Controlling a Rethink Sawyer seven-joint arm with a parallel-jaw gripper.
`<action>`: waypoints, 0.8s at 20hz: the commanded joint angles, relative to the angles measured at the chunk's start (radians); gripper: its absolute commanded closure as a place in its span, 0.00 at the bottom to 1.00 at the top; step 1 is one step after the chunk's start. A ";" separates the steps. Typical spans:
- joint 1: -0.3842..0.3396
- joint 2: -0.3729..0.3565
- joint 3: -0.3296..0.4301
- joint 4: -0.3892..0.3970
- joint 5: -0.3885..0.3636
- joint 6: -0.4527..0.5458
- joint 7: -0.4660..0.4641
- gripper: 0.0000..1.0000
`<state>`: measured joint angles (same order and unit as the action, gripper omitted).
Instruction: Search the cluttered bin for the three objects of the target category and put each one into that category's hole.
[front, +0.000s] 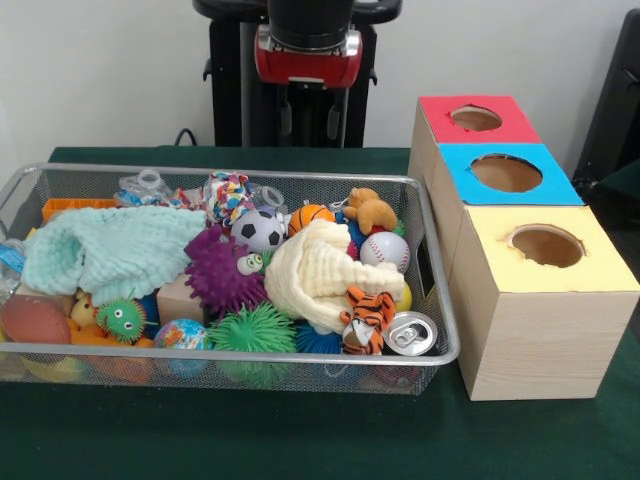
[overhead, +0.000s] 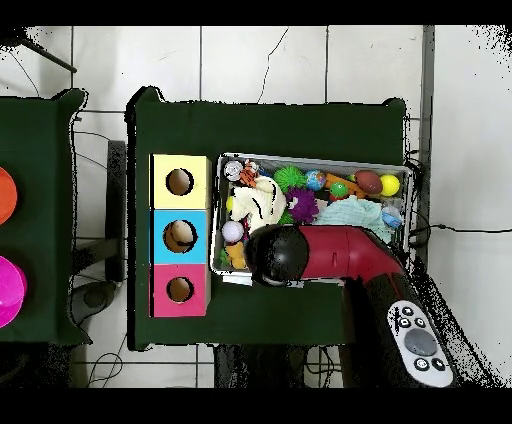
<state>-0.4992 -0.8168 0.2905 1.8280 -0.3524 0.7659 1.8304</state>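
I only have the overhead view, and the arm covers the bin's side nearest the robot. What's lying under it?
Observer: A soccer ball, next to the purple spiky ball.
Operator: Any other balls there?
Observer: Yes, a small basketball right beside it, against the cream cloth.
Operator: Is the arm down among the toys?
Observer: No, the arm hangs above the bin, touching nothing in it.
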 joint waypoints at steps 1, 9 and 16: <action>0.018 0.082 0.048 -0.156 -0.018 0.143 -0.066 0.00; 0.033 0.096 0.039 -0.183 -0.016 0.147 -0.053 0.00; 0.049 0.131 0.038 -0.244 -0.016 0.180 -0.065 0.00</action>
<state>-0.4606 -0.7452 0.2903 1.6775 -0.3530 0.8092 1.8304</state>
